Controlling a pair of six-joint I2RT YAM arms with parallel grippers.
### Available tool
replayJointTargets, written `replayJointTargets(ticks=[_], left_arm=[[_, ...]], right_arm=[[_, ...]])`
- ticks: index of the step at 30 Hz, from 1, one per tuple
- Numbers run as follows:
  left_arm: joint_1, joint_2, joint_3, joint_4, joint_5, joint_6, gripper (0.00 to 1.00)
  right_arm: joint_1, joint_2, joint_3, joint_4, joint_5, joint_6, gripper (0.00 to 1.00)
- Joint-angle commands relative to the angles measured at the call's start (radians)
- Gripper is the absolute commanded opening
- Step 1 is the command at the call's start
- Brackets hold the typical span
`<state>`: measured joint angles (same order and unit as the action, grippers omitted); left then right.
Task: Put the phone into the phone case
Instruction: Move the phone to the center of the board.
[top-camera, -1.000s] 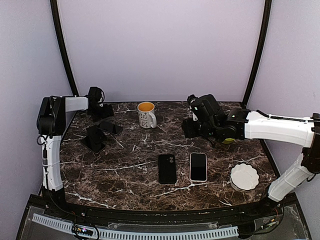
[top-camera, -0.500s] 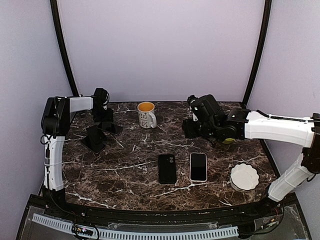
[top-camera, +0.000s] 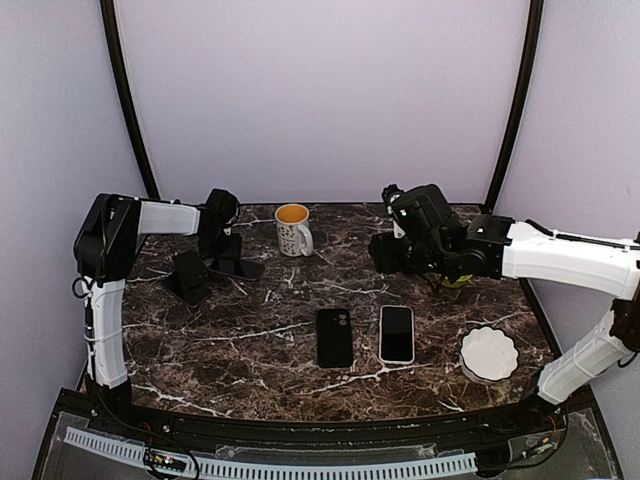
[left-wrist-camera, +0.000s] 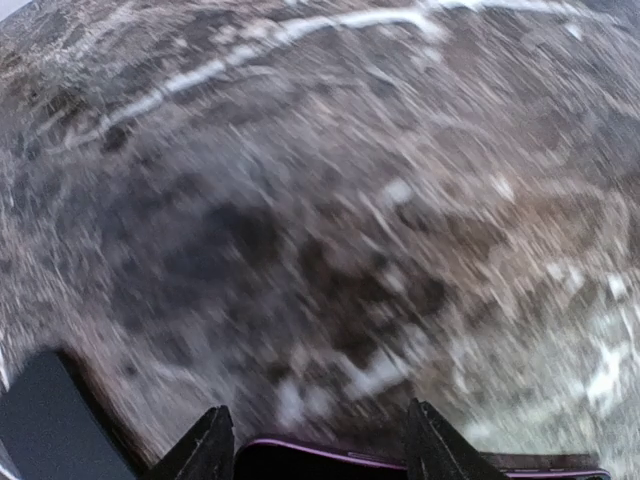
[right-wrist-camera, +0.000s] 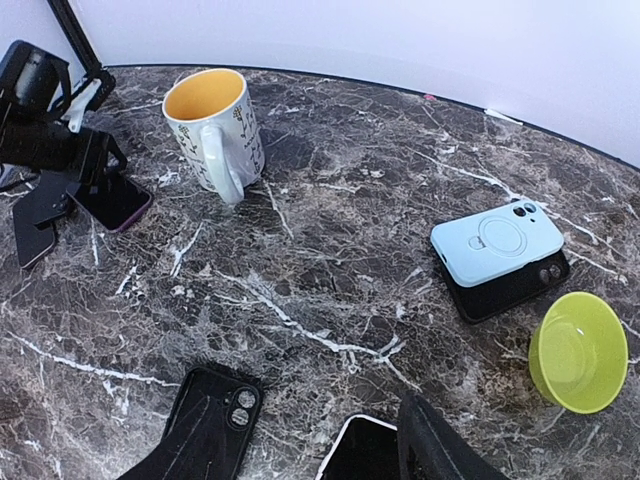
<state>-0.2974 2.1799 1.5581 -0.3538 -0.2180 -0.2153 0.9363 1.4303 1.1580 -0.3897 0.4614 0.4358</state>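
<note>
My left gripper (left-wrist-camera: 318, 414) is closing on a dark phone with a purple edge (left-wrist-camera: 330, 463), low over the table at the back left. From above, that phone (top-camera: 243, 267) juts out to the right of the left gripper (top-camera: 226, 248). The table under it is motion-blurred. An empty black phone case (top-camera: 334, 337) lies flat at the centre, camera holes at its far end (right-wrist-camera: 205, 428). Another phone with a white rim (top-camera: 396, 333) lies just right of it. My right gripper (top-camera: 386, 254) hovers open behind them, holding nothing; both fingers show.
A black phone lying on another sits just left of the left gripper. A white mug with an orange inside (top-camera: 293, 229) stands at the back centre. A light blue case on a black one (right-wrist-camera: 497, 243) and a green bowl (right-wrist-camera: 579, 351) lie under the right arm. A white dish (top-camera: 489, 352) sits front right.
The left gripper swung right from the back-left corner, its jaws narrowed onto the purple-edged phone, and the phone shifted slightly right. The right arm barely moved.
</note>
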Motion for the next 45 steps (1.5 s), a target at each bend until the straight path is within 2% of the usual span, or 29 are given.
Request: replayJointTargets(ticks=[1, 6, 12, 18, 22, 26, 28, 30, 34, 36, 41, 45], left_arm=[[-0.078, -0.029, -0.180, -0.109, 0.028, -0.006, 0.60], [-0.158, -0.100, -0.311, -0.070, 0.007, -0.042, 0.59], [-0.239, -0.202, -0.441, -0.099, 0.051, -0.063, 0.57], [-0.317, -0.298, -0.514, -0.146, 0.122, -0.083, 0.57], [-0.368, -0.355, -0.476, -0.216, 0.183, -0.036, 0.59], [-0.380, -0.423, -0.364, -0.322, 0.112, 0.023, 0.76], [-0.380, -0.469, -0.352, -0.329, 0.029, -0.083, 0.83], [-0.380, -0.531, -0.384, -0.306, -0.017, -0.207, 0.85], [-0.380, -0.629, -0.515, -0.211, 0.063, -0.391, 0.82], [-0.378, -0.647, -0.574, -0.205, 0.074, -0.430, 0.81], [-0.349, -0.668, -0.682, -0.174, 0.078, -0.425, 0.78], [-0.294, -0.679, -0.672, -0.136, 0.122, -0.386, 0.75]], right_arm=[[-0.005, -0.036, -0.015, 0.013, -0.008, 0.012, 0.59], [-0.005, -0.065, -0.036, 0.014, -0.018, 0.023, 0.59], [-0.006, -0.103, -0.065, 0.013, -0.017, 0.030, 0.59], [-0.005, -0.119, -0.078, 0.017, -0.008, 0.030, 0.59], [-0.005, -0.119, -0.078, 0.015, -0.012, 0.024, 0.60], [-0.005, -0.123, -0.081, 0.013, -0.011, 0.024, 0.59], [-0.005, -0.124, -0.084, 0.015, -0.006, 0.034, 0.60], [-0.005, -0.113, -0.083, 0.022, -0.003, 0.047, 0.60], [0.002, -0.028, -0.044, 0.051, -0.107, 0.021, 0.64], [0.023, 0.037, 0.004, 0.045, -0.141, -0.014, 0.68], [0.093, 0.178, 0.111, 0.059, -0.196, -0.102, 0.76], [0.165, 0.272, 0.141, 0.120, -0.272, -0.153, 0.74]])
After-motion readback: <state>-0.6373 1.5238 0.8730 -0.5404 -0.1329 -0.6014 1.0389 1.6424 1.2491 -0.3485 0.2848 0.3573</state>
